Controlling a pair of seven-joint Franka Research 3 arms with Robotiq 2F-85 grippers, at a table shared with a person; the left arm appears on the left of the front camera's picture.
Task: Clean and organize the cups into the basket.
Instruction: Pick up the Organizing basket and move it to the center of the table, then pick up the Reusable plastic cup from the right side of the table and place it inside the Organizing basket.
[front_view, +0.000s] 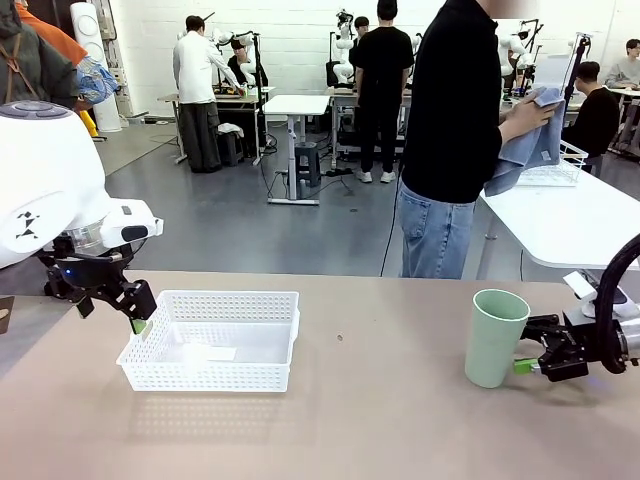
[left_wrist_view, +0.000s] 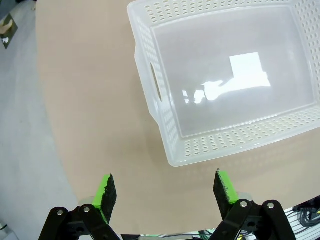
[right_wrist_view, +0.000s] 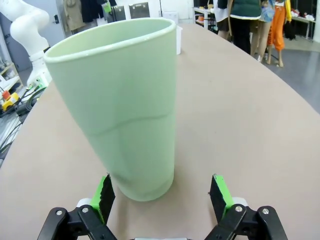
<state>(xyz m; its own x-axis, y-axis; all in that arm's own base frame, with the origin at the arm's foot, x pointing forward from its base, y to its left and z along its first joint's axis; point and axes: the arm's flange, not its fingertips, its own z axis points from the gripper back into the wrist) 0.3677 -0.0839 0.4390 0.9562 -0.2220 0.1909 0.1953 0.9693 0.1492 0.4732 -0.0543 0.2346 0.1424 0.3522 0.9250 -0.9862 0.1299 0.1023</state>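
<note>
Front view: L jaws hang low over the surface, spread wide, nothing betw. them. The white basket sits just beside them, its short end nearest the tips. R jaws are also spread wide, down at surface level. The mint cup stands upright right at their mouth, w/ one green pad just beside its base. A person stands at the far side, well beyond both jaws, hands on a blue-grey cloth.

Left wrist view: L jaws are fully open, pads well apart w/ bare surface betw. them. The basket lies ahead of the jaws, off toward one pad's side, not touching. Its handle cutout is on the end nearest the jaws.

Right wrist view: R jaws are open wide and grip nothing. The cup stands betw. the pads at the mouth, hard up by one pad; can't tell if it touches. There is a clear gap to the other pad.
</note>
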